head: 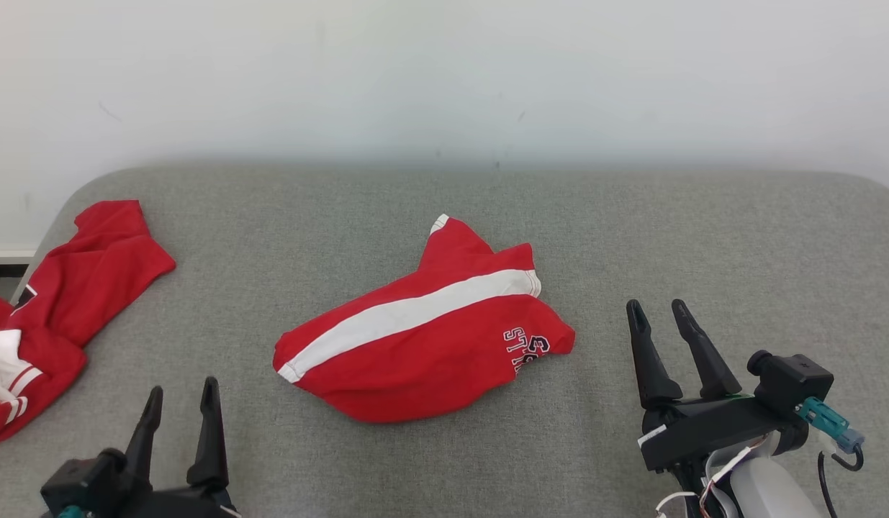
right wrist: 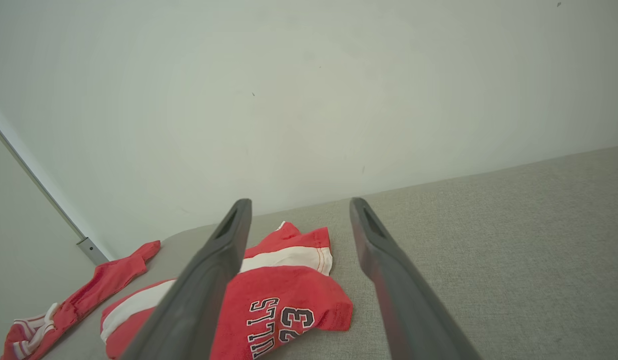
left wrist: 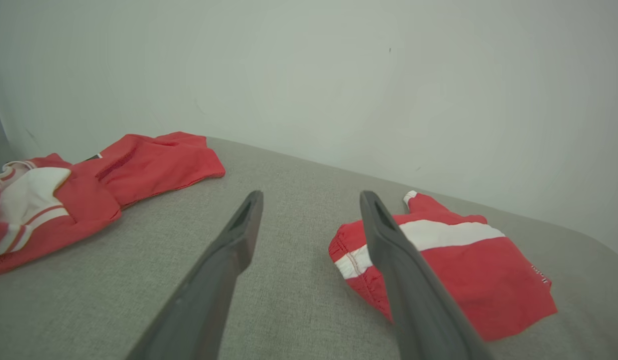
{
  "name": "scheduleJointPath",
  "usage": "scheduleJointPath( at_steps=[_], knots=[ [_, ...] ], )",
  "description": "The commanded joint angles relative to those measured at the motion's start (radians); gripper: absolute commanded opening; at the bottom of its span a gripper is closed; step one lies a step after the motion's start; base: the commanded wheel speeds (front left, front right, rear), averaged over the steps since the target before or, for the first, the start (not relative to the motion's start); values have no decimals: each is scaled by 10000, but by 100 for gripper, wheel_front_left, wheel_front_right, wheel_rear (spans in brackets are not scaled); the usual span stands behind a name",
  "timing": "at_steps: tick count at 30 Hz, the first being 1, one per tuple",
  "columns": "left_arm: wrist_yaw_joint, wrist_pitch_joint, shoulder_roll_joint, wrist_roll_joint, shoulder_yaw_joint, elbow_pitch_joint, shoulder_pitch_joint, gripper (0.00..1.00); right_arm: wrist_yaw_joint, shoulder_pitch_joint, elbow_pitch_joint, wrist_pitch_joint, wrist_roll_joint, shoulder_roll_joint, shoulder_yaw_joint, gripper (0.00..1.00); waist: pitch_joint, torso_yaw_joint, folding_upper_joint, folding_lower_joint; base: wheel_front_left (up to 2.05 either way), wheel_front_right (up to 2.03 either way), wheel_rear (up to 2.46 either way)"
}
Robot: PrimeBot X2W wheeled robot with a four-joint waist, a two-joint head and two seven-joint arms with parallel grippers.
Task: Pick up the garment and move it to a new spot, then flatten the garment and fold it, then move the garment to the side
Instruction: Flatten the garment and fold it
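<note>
Gaping empty: left tool point(head: 183, 387), right tool point(head: 656, 306).

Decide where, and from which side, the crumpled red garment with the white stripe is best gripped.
On the striped garment, probably the right corner by the lettering, approached from the right by the open right pincer: that bunched fold lies nearest it.

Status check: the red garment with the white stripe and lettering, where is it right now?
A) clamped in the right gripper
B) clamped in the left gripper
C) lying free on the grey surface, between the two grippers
C: the garment lies loose on the grey surface, and the left gripper and right gripper are both open and apart from it.
</note>
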Motion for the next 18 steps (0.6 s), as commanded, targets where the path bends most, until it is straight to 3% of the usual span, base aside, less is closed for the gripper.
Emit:
scheduleJointPath(
  at_steps=[1,18],
  knots=[
    [-2,-51,99,89,-21,60,145,100,27,38,48,-57,-218,-43,-64,100,-61,23,0,1,0,0,0],
    [52,391,213,-198,-212,33,888,100,27,326,777,-48,-1140,-42,-522,100,-189,129,0,1,0,0,0]
  ],
)
